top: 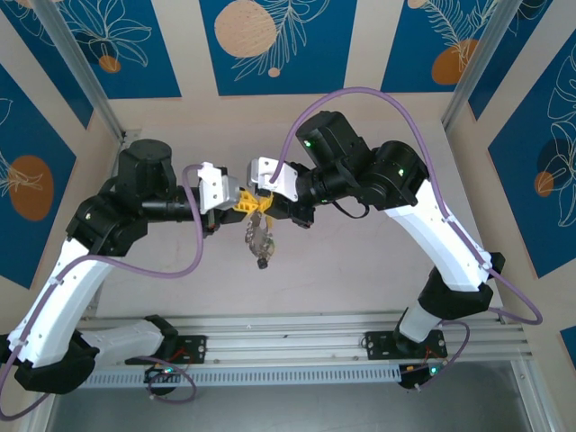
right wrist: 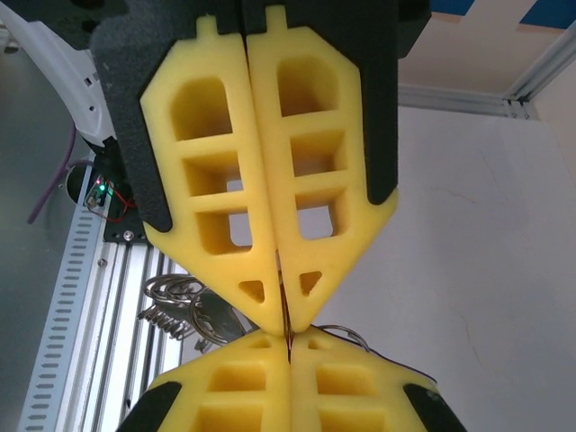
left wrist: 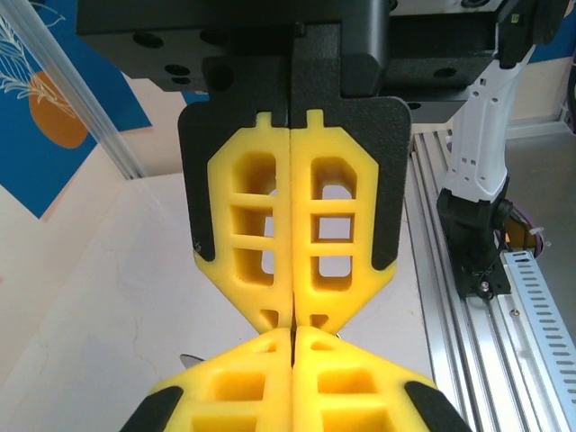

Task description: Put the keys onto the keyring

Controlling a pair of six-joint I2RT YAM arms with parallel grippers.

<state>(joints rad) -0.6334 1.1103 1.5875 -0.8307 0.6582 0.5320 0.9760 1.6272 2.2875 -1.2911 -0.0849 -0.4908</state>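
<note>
Squarely over the middle of the table (top: pixel 360 270), the two grippers meet tip to tip. The left gripper (left wrist: pixel 292 337) has its yellow fingers nearly together with a very thin gap along the seam. The right gripper (right wrist: pixel 288 342) is closed, pad against pad. In the right wrist view a thin dark sliver sits in the seam where the two sets of tips touch. A fine grey wire arc of the keyring (right wrist: pixel 349 331) comes out just to the right of that seam, at the right gripper's own fingertips, so that gripper pinches the ring. What the left gripper's nearly closed tips bear on cannot be made out.

From the meeting point a bunch (top: pixel 261 238) of small grey metal keys and loops hangs down on the near side, off the table surface. It is too blurred in the wrist view to tell the keys of the small set apart from the rest. Both arms reach in from either side, left arm from the left, right arm from the right, above the metal rail (top: pixel 297 337) at the near edge.
</note>
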